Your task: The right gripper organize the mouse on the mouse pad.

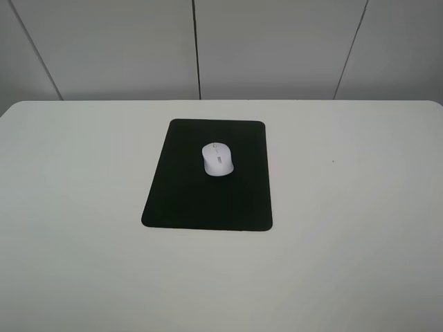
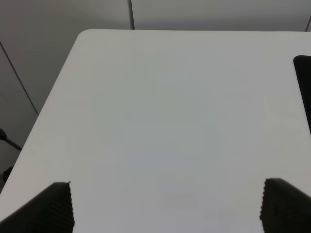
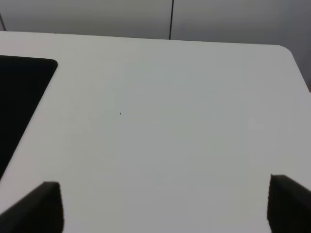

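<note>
The white mouse (image 1: 217, 159) lies on the black mouse pad (image 1: 201, 200), in its far half, near the table's middle. Neither arm shows in the exterior high view. In the right wrist view the right gripper (image 3: 165, 206) is open and empty, its two black fingertips (image 3: 41, 206) wide apart over bare table, with the pad's edge (image 3: 19, 92) off to one side. In the left wrist view the left gripper (image 2: 167, 206) is open and empty over bare table, with a sliver of the pad (image 2: 305, 87) at the frame's edge. The mouse is out of both wrist views.
The white table (image 1: 360, 228) has rounded far corners and ends at a grey panelled wall (image 1: 277, 48). A tiny dark speck (image 1: 333, 162) sits on the table right of the pad.
</note>
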Robot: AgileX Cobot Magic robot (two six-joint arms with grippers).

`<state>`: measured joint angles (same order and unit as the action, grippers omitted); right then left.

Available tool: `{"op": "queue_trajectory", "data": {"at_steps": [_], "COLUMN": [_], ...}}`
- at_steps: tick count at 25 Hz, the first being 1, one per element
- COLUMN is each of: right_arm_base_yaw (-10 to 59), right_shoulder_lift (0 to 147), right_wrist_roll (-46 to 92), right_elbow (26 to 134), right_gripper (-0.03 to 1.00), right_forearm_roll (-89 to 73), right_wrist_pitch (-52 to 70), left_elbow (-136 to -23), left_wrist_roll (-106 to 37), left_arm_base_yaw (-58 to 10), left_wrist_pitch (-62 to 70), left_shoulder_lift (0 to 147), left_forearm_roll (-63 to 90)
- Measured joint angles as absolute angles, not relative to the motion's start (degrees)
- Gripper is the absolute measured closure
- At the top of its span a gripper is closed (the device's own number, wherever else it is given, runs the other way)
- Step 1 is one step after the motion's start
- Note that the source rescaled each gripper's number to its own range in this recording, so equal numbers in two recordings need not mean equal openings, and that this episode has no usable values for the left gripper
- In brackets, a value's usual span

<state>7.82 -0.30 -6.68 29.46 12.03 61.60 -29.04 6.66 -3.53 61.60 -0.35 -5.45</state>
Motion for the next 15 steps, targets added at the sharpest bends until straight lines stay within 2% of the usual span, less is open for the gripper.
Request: {"op": "queue_trajectory", "data": {"at_steps": [15], "right_arm_base_yaw": [7.8], "right_shoulder_lift": [-0.3], "right_wrist_roll": [-6.7], "right_elbow": [29.5], "right_gripper": [-0.03], "right_forearm_roll": [12.0], "right_wrist_pitch": [61.6], "left_elbow": [-29.0], "left_wrist_roll": [6.7], "left_arm_base_yaw": [-3.5], "left_wrist_pitch": [61.6], "left_shoulder_lift": [-0.3], "left_forearm_roll": [-5.5]}}
